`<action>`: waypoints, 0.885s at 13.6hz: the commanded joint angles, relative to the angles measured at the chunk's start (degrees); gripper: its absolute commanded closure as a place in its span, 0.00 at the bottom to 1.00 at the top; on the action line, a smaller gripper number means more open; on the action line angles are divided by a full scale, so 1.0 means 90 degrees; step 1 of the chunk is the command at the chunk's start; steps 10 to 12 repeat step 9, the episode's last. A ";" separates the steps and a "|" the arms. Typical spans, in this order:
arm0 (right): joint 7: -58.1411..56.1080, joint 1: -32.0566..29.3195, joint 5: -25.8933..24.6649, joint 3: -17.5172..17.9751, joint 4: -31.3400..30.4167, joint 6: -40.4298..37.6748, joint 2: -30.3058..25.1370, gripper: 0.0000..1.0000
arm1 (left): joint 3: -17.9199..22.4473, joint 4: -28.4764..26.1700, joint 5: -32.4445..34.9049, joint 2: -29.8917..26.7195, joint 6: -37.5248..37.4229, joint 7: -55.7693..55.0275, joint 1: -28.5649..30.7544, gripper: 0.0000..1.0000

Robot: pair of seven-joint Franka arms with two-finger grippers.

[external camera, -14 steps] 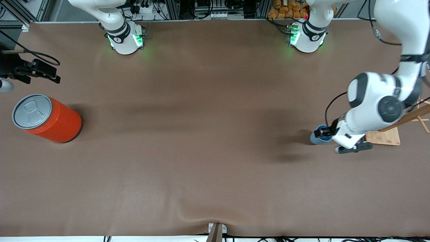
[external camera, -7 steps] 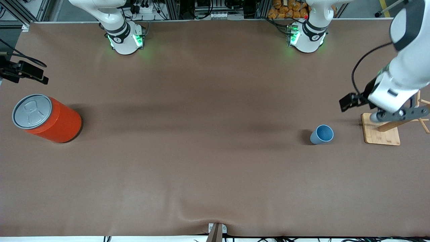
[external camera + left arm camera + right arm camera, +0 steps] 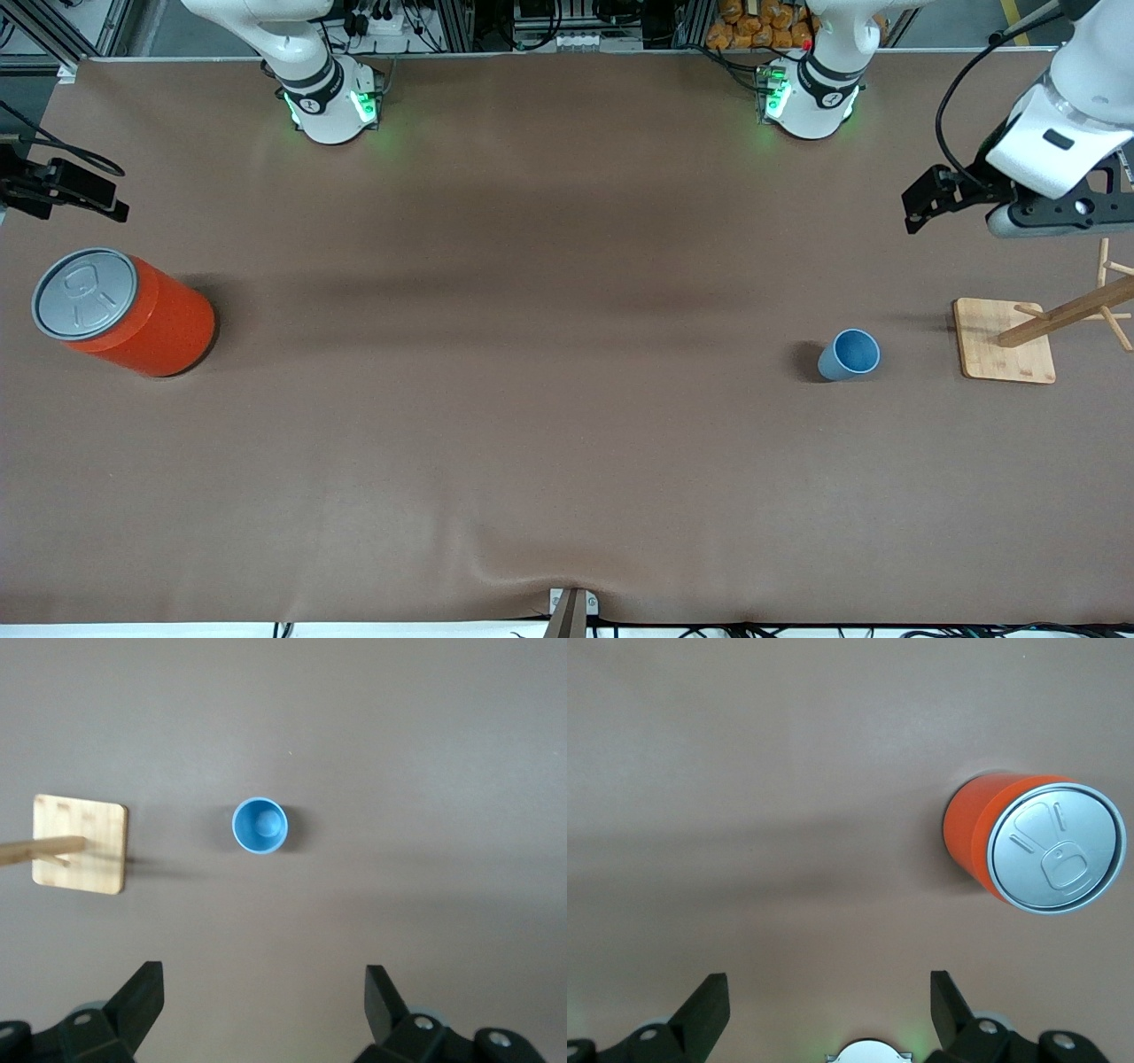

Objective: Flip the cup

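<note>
Cup stands upright on the brown tabletop toward the left arm's end, its open mouth facing up, small, light blue and tapered; the left wrist view looks straight down into it and shows its round bottom. Just beside it, closer to the table's end, lies a square wooden base with a slanted wooden post and pegs rising from it; cup and base are apart, not touching. The left gripper hangs in the air over the tabletop near that end, well above and clear of the cup, its two black fingers spread wide with nothing between them. The right gripper waits at the other end of the table, up over the tabletop beside a large orange can with a grey pull-tab lid, its fingers likewise spread apart and holding nothing. The can stands upright, well apart from the cup
</note>
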 commanded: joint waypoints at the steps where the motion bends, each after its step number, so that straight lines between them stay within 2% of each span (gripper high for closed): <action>1: 0.0039 0.0074 -0.0032 0.0029 0.0133 -0.0089 -0.0029 0.00 | 0.0118 0.0013 -0.0223 -0.0105 -0.0139 0.0160 0.0067 0.00; 5: 0.0107 0.0045 -0.0032 0.0000 0.0074 -0.0147 -0.0009 0.00 | 0.0128 0.0580 -0.0145 0.0139 -0.0588 0.0493 0.0076 0.00; 12: 0.0078 0.0025 -0.0032 -0.0010 -0.0082 0.0008 0.0010 0.00 | 0.0138 0.0590 -0.0106 0.0169 -0.0657 0.0493 0.0077 0.00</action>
